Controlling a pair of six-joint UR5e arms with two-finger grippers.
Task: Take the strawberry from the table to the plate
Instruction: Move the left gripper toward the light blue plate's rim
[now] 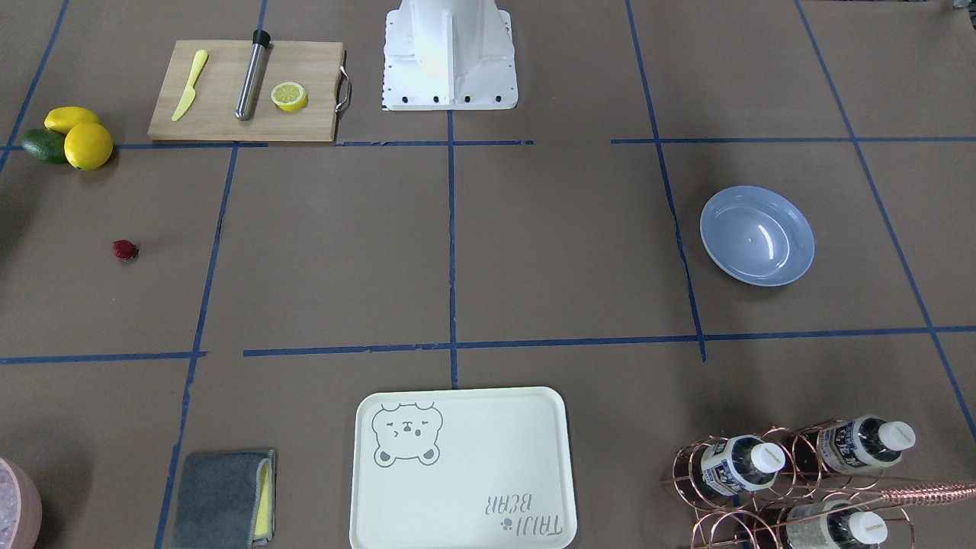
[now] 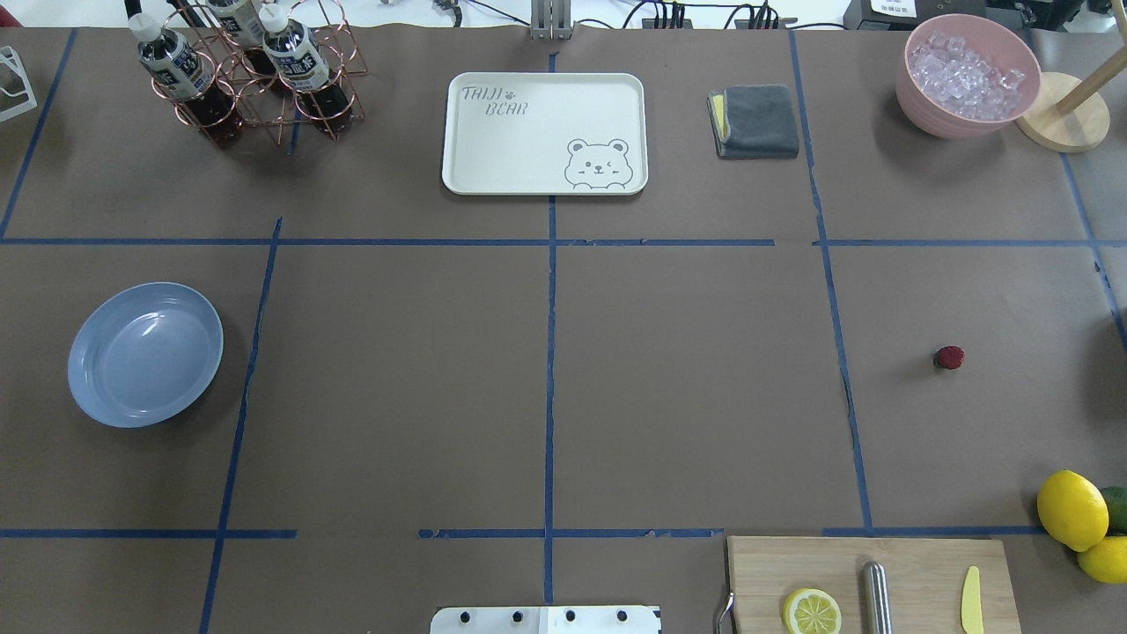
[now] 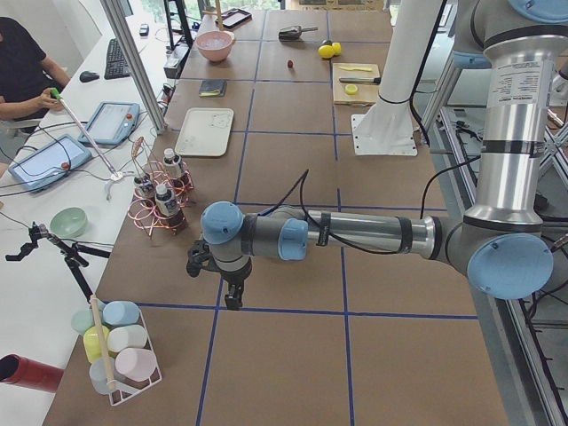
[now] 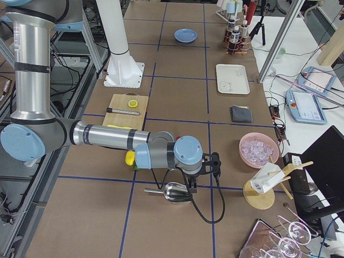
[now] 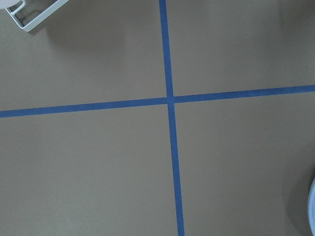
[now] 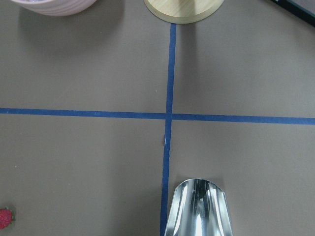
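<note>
Open table (image 2: 396,396) between strawberry (image 2: 949,357) and plate (image 2: 209,328); lemons (image 2: 1071,509), cutting board (image 2: 924,563) nearby.

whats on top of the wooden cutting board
Three things lie on the cutting board: a yellow knife, a black-capped steel rod and a lemon half, cut face up. The board surface under them is covered.

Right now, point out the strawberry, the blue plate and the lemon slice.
strawberry (image 2: 949,357): overhead exterior view, on its red body.
plate (image 2: 145,354): overhead exterior view, on the bare middle of its dish.
lemon slice (image 2: 812,611): overhead exterior view, on its cut face.
</note>
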